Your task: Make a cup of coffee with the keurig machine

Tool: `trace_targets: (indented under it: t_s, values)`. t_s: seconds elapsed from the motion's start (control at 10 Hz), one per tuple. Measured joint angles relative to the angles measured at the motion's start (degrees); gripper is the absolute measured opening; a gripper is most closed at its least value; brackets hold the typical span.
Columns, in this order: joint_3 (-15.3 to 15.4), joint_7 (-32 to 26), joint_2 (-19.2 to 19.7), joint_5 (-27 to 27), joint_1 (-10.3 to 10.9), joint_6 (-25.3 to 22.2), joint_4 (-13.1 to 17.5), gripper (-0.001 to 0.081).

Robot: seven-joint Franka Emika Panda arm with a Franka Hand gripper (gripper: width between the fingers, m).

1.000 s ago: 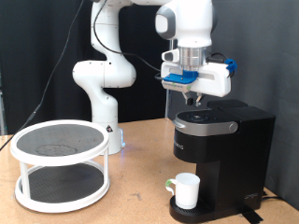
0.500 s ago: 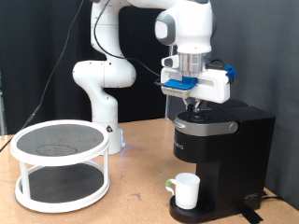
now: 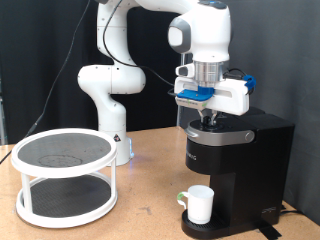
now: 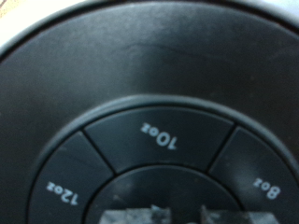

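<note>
So the pincer [image 3: 209, 117] is pressed right down on the closed lid of the keurig machine [image 3: 236, 170], and the wrist view is full of the 12oz, 10oz [image 4: 159, 136] and 8oz buttons. Can't tell if it's clenched or released. The cup [image 3: 199, 204] sits on the machine's drip tray, under the spout; a round two-tier rack [image 3: 65, 175] stands on the tabletop [image 3: 140, 222], well apart from the machine.

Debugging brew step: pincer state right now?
Pincer: down at the lid of the keurig machine, by its size buttons; open or closed cannot be told; nothing seen held.
</note>
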Motion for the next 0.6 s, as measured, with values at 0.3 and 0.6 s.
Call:
trace_targets:
  t_s: [0.3, 0.6]
  values:
    - [0.05, 0.09, 1.0, 0.02, -0.01, -0.98, 1.03, 0.0]
    - [-0.08, 0.08, 2.66, 0.79, -0.1, -4.73, 3.26, 0.0]
